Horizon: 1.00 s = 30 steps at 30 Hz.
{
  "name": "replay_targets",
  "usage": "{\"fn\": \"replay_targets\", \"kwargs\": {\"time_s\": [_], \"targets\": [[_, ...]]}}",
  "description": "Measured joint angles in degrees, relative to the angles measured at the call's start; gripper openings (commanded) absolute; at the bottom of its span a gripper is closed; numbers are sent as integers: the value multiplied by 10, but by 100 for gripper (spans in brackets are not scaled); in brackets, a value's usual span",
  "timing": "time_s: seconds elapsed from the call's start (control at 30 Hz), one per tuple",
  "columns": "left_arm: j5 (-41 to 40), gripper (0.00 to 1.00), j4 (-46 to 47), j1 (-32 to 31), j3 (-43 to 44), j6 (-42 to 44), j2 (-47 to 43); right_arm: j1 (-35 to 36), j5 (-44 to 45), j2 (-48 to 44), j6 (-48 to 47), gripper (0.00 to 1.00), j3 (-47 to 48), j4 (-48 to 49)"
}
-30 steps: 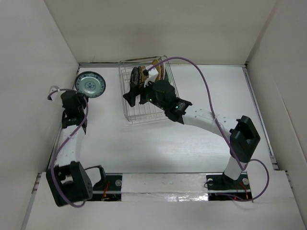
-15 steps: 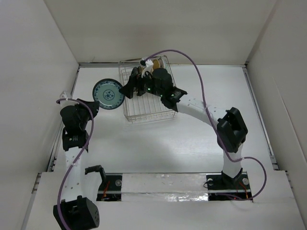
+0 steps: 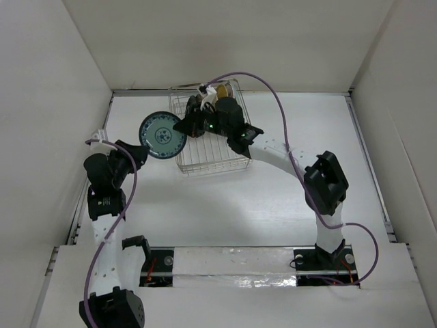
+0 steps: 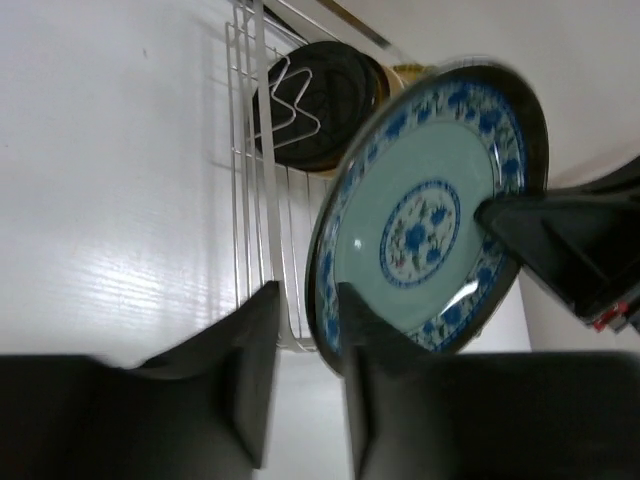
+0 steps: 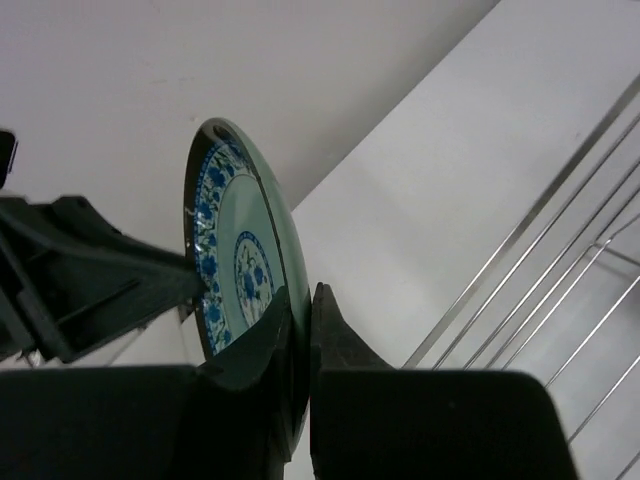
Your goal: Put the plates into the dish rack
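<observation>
White walls (image 3: 225,41) boxing a white surface (image 3: 273,219), dish rack (image 3: 205,160) at the back. Blue plate (image 3: 162,134) clenched in right end effector (image 5: 300,295); left end effector (image 4: 308,295) released around its rim.

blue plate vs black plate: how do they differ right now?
Look: the blue plate has a blue floral pattern on pale green; the black plate is plain dark.
Place: the blue plate hangs in the air beside the rack; the black plate stands inside it.
Hold: the right gripper clamps the blue plate's rim; no gripper holds the black plate.
Both are round.
</observation>
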Motion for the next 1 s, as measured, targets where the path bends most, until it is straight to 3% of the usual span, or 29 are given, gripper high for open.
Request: {"fn": "replay_targets", "kwargs": {"time_s": [0.07, 0.27, 0.57, 0.73, 1.0], "targets": [[4, 52, 0, -2, 0, 9, -1, -2, 3, -1, 5, 0, -2, 3], [-21, 79, -13, -26, 8, 50, -32, -8, 93, 3, -4, 0, 29, -54], [-47, 83, -24, -28, 8, 74, -85, -9, 404, 121, -80, 0, 308, -204], [-45, 82, -25, -28, 8, 74, -87, -9, 519, 223, -130, 0, 444, -258], [-19, 82, -24, -28, 8, 74, -71, -8, 597, 299, -175, 0, 466, -278]]}}
